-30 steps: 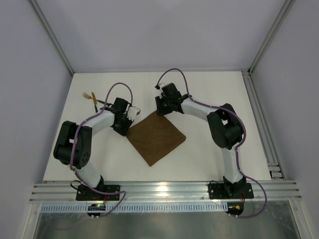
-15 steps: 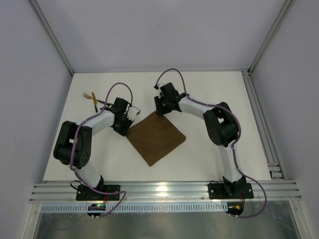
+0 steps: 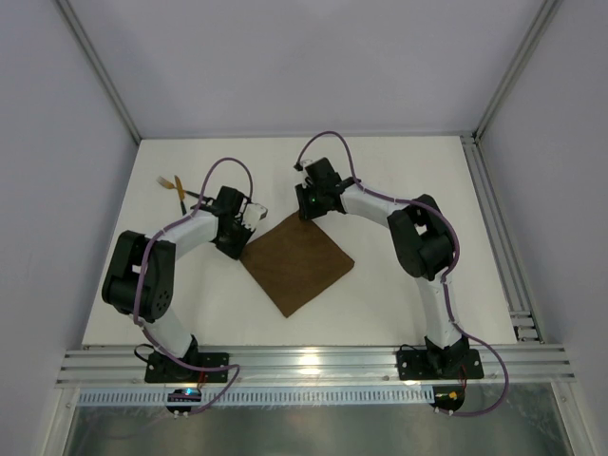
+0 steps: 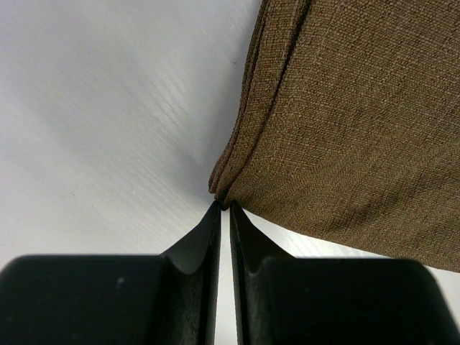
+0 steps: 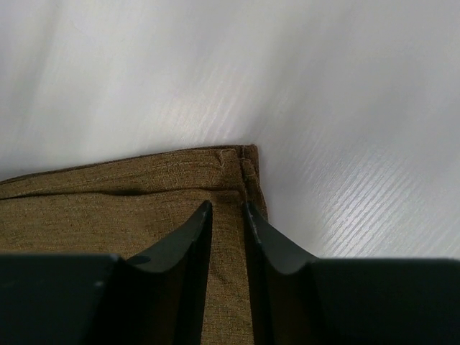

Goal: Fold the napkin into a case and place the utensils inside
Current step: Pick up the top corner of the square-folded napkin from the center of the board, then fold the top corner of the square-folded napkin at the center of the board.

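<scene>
Top external: right tool (image 3: 306,210) is at napkin's top corner.

napkin (image 3: 297,263) flat, utensils (image 3: 178,192) far-left

Robot lab test cell, white table (image 3: 399,294), plain white walls (image 3: 304,57), aluminium frame rails (image 3: 313,363) around it
</scene>
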Controlling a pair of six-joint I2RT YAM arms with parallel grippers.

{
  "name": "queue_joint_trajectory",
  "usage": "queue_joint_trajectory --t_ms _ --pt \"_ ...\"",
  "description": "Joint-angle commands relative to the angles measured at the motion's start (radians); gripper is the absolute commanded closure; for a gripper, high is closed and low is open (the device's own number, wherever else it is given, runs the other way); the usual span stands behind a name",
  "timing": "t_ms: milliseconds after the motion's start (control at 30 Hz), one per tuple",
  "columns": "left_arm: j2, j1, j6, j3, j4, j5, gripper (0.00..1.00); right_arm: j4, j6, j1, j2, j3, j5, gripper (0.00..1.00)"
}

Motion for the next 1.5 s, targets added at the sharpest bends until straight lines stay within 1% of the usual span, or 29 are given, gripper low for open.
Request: queue_joint_trajectory --t_ms 0,33,100,367,600,767,867,967,1000,1100,1167,1200,1267,1333,1433,1467 --pt "-0.002 -0.002 0.015 -0.001 0.020 -0.011 0.91 0.039 -0.008 -0.001 -0.012 -0.010 -0.014 0.73" --pt "-0.004 -0.002 0.014 -0.001 0.020 -0.009 0.91 0.047 -0.005 0.000 -0.022 -0.019 -0.011 0.78" --pt "-0.007 -0.002 0.012 -0.004 0.020 -0.009 0.91 0.064 -0.002 0.000 -0.035 -0.041 -0.005 0.80" --pt "-0.008 -0.002 0.015 0.000 0.017 -0.015 0.91 0.075 -0.001 0.000 -0.059 -0.067 -0.022 0.97" --pt "-0.008 -0.002 0.014 0.002 0.017 -0.020 0.91 0.111 0.004 0.000 -0.087 -0.091 -0.081 0.97" --pt "-0.010 -0.002 0.015 0.002 0.017 -0.020 0.91 0.156 -0.016 0.002 -0.128 -0.145 -0.129 0.97" --pt "-0.020 -0.002 0.015 0.005 0.011 -0.017 0.85 0.193 -0.018 0.000 -0.165 -0.185 -0.144 0.97" --pt "-0.060 -0.002 0.017 0.006 0.000 -0.017 0.70 0.200 -0.022 0.000 -0.177 -0.191 -0.150 0.97" --pt "-0.082 -0.002 0.018 0.011 -0.006 -0.016 0.60 0.203 -0.025 0.002 -0.179 -0.193 -0.153 0.97" --pt "-0.118 -0.002 0.025 0.035 -0.038 0.014 0.51 0.228 -0.018 0.002 -0.185 -0.203 -0.173 0.97" --pt "-0.157 -0.002 0.029 0.058 -0.051 0.044 0.50 0.242 -0.005 0.000 -0.191 -0.217 -0.190 0.97" --pt "-0.166 -0.002 0.041 0.066 -0.061 0.091 0.47 0.252 -0.002 0.002 -0.197 -0.220 -0.195 0.97" --pt "-0.181 -0.002 0.055 0.091 -0.071 0.142 0.45 0.260 0.010 0.002 -0.202 -0.234 -0.206 0.97" --pt "-0.175 -0.002 0.064 0.117 -0.078 0.202 0.43 0.278 0.022 0.002 -0.214 -0.249 -0.216 0.97" --pt "-0.125 -0.002 0.060 0.153 -0.091 0.271 0.41 0.292 0.044 0.008 -0.245 -0.311 -0.223 0.97" --pt "-0.113 -0.005 0.057 0.163 -0.095 0.285 0.41 0.326 0.053 0.009 -0.254 -0.326 -0.223 0.97"
